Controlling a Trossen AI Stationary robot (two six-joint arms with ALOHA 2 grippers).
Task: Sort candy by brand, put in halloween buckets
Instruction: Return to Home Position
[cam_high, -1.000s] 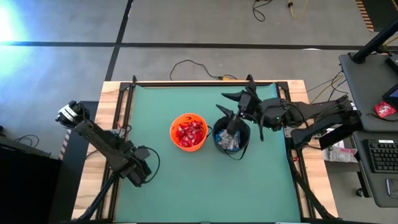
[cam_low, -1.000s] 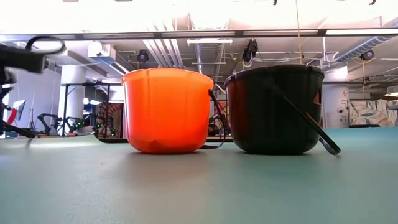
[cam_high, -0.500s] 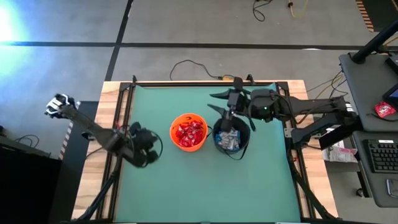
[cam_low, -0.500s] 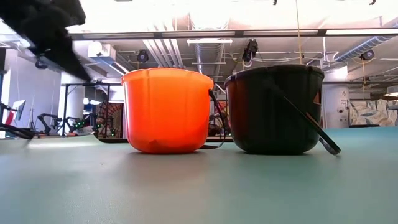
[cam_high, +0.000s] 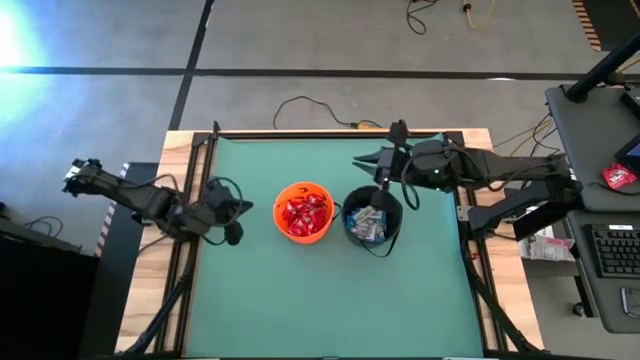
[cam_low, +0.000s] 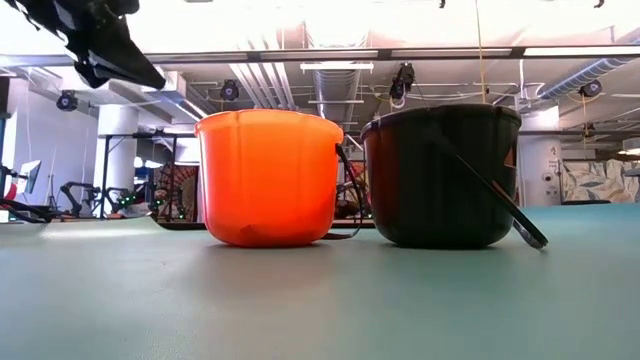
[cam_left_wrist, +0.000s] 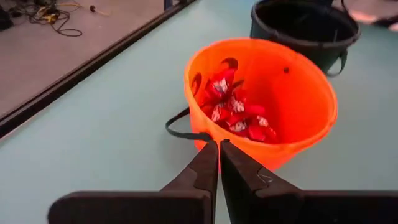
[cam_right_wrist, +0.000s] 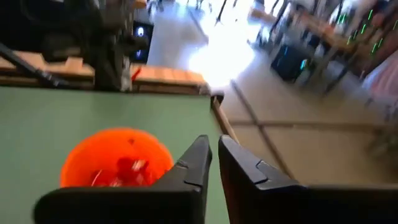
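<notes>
Bench, high view: we see a green bench with two buckets side by side near its middle, close together.
Orange bucket: the orange bucket is the left one of the pair, and red candy is piled inside it.
Black bucket: the black bucket is the right one, and white bars lie in it.
Left gripper: the left gripper is just beside the orange bucket, on its left, pointing at it.
Right gripper: the right gripper is near the black bucket, toward the picture's top, pointing left.
Low view, buckets: we see both standing upright on the bench, orange on the left and black on the right, with a narrow gap between them.
Low view, handle: the black bucket's handle slants down its right side to the bench.
Low view, arm: a dark part of the left arm shows at the upper left, well above the bench.
Left wrist view: we see the gripper's fingers pressed together with nothing held. Their tips are close to the orange bucket's wall. Red candy lies in the bottom, a thin black strap hangs from the rim, and the black bucket stands behind.
Right wrist view: the fingers are all but together, with only a slit between them, and hold nothing. The orange bucket with its red candy lies ahead and below. Past it we see the bench's wooden edge and the floor.
</notes>
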